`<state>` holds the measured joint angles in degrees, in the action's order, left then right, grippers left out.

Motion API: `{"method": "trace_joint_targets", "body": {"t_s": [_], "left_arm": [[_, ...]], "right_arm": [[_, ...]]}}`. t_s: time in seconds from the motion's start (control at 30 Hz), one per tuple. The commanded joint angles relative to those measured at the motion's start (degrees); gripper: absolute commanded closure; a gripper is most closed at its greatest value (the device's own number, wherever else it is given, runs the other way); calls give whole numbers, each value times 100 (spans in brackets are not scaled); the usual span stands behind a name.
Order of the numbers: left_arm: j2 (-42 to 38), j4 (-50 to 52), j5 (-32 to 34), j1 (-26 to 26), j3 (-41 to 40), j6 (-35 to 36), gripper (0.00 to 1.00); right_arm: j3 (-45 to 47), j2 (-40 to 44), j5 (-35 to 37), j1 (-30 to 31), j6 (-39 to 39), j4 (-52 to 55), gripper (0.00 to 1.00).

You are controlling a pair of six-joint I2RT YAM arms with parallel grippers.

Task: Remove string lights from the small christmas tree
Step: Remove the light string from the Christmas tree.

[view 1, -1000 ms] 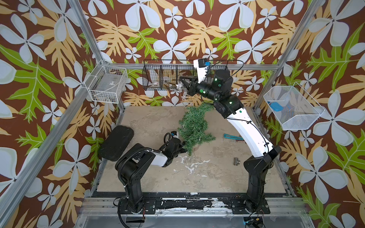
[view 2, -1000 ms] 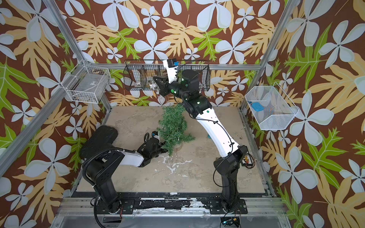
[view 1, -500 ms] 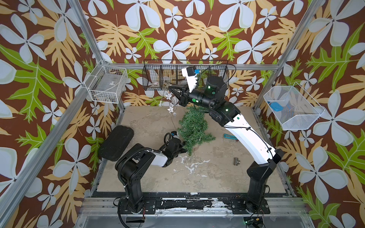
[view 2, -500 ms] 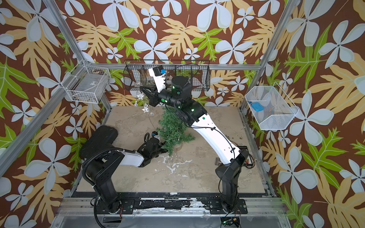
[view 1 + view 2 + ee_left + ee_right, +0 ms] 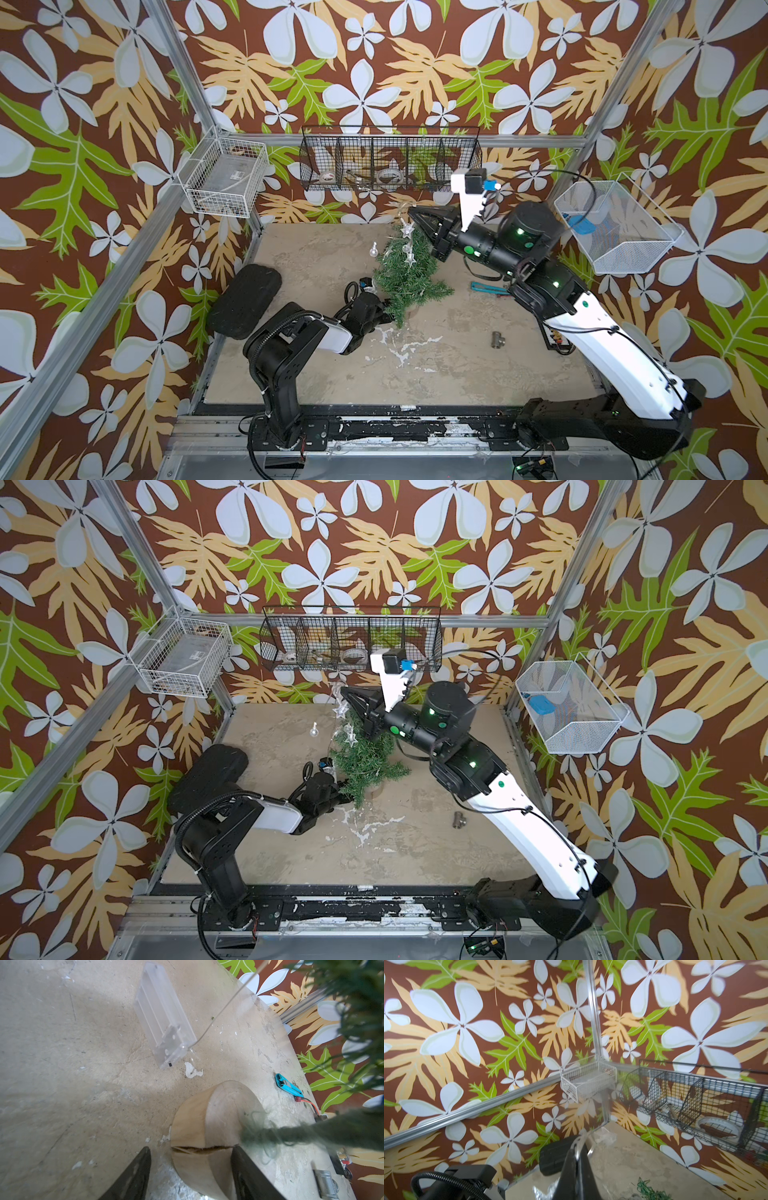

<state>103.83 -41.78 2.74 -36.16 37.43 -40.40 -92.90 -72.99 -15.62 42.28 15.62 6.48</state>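
Floral wallpaper (image 5: pixel 361 87) on all walls, scuffed beige counter (image 5: pixel 332 374) underneath. Right arm (image 5: pixel 602 345) reaches toward the back; right jaws are pressed together on the string lights (image 5: pixel 407 231), pinching the thin wire at the tips. Right wrist view agrees: clear wire bunched at the closed fingertips (image 5: pixel 577 1172). From that pinch the strand hangs down, two clear stars directly below the right jaws, a globe bulb (image 5: pixel 374 250) out to the side, off the branches. Lower strand is lost against the needles. Below the right jaws: small christmas tree (image 5: pixel 405 276), its top just under them; can't tell if upright or leaning. Left jaws are low at the foot of the tree, apart, straddling the round wooden base (image 5: pixel 193 1126): one finger (image 5: pixel 135 1174) clear of the base rim with a visible gap, the second overlapping the base face by the trunk, contact unconfirmed. Clear battery box (image 5: pixel 164 1018) lies flat on the counter ahead of the left jaws, wire leaving its end and rising out of frame. Teal plastic part (image 5: pixel 287 1084) beyond the base. Black wire basket (image 5: pixel 374 138) on the wall just behind the right jaws. Black foam pad (image 5: pixel 245 299) well off to the side of the left arm (image 5: pixel 299 332).
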Motion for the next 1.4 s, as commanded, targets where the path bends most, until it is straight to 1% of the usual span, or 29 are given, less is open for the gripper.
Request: {"method": "trace_joint_targets", "body": {"t_s": [0.0,0.1,0.23,0.33,0.47,0.67,0.77,0.9,0.97,1.13,1.2,1.27,1.37], "left_arm": [[67,856,51,-5,-82,94,40],[71,849,65,-9,-81,94,40],[47,864,42,-5,-69,114,40],[41,921,37,-5,-43,159,40],[32,1003,13,-5,14,177,40],[-25,1073,-1,-6,41,199,40],[-54,1102,-8,-3,69,208,40],[-91,1113,-22,-4,78,199,40],[-100,1136,-28,-6,80,198,40],[-69,1220,-6,-5,141,278,40],[-56,1242,-18,-5,159,285,40],[-56,1242,-16,-4,164,296,40],[-22,1266,-21,-5,202,300,40]], "right_arm": [[312,485,672,-9,-163,64,100],[698,1048,1203,-147,-194,398,100],[1386,1853,849,-1050,187,559,100],[1641,2246,942,-1609,266,814,100],[1766,2420,1009,-2082,232,1067,100],[2168,2331,1162,-2149,212,1125,100],[2424,2212,1160,-2317,229,1184,100],[3158,2214,521,-2933,466,917,100],[3579,2232,207,-3083,595,748,100],[4704,2206,-932,-3086,1238,133,100],[5086,2177,-1091,-3086,1241,-13,100],[5477,2220,-1303,-3085,1051,-274,100],[6333,2417,-1528,-3078,1024,-1087,100]]}}
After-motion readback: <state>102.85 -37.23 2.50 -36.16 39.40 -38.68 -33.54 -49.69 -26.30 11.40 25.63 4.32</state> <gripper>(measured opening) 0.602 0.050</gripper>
